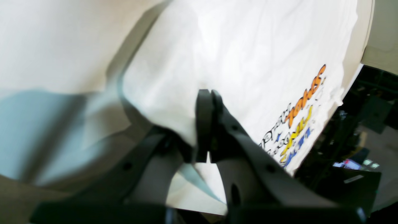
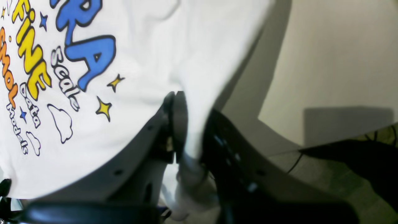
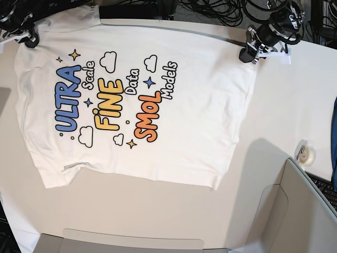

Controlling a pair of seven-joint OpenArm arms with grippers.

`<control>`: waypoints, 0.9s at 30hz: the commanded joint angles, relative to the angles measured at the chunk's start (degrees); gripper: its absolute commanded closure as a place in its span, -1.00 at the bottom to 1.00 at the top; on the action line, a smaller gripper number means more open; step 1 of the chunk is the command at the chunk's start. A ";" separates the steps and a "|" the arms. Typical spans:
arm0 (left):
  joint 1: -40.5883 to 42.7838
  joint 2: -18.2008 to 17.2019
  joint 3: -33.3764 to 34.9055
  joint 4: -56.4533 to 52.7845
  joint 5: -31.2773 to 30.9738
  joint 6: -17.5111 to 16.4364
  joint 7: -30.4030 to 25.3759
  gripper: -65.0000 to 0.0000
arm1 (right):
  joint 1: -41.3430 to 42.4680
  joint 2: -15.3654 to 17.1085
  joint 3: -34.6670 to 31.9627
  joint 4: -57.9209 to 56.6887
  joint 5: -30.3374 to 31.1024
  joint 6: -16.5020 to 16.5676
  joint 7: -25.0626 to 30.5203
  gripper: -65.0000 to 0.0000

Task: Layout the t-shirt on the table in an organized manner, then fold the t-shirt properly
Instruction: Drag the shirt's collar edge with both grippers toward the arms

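My left end effector (image 1: 207,93) and right end effector (image 2: 186,102) each clench the white printed cotton t-shirt (image 3: 131,100), spread print-up on the smooth off-white table (image 3: 279,105); folding remains.

The t-shirt (image 3: 174,132) is white, printed with blue "ULTRA", yellow "FINE" and orange "SMOL" in black-outlined cartoon letters. Around that lettering sit white black-edged clouds, small yellow and blue stars, and smaller white script words. The table (image 3: 279,105) under the shirt is plain off-white. Right of the shirt, a grey-beige panel (image 3: 305,211).
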 commanded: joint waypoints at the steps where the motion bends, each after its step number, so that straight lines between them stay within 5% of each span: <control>1: 1.61 -0.15 0.10 0.91 -1.02 -0.44 0.29 1.00 | 0.12 1.00 0.37 0.98 1.09 -0.31 0.42 0.92; 3: 2.49 0.38 0.18 0.91 -1.02 -1.41 0.55 1.00 | 0.03 1.00 0.29 0.98 1.18 -0.31 0.42 0.92; 8: 5.21 1.08 3.08 0.91 -1.02 -10.99 0.73 1.00 | -1.82 0.56 0.29 1.06 1.35 0.04 0.42 0.92; 14: 5.56 0.99 3.61 2.58 -0.93 -14.42 0.81 1.00 | -4.46 -1.11 0.73 2.82 3.29 0.04 0.42 0.93; 27: 5.30 0.11 3.61 6.80 -0.93 -15.21 0.81 1.00 | -7.45 -0.93 1.87 6.95 7.33 0.04 0.42 0.93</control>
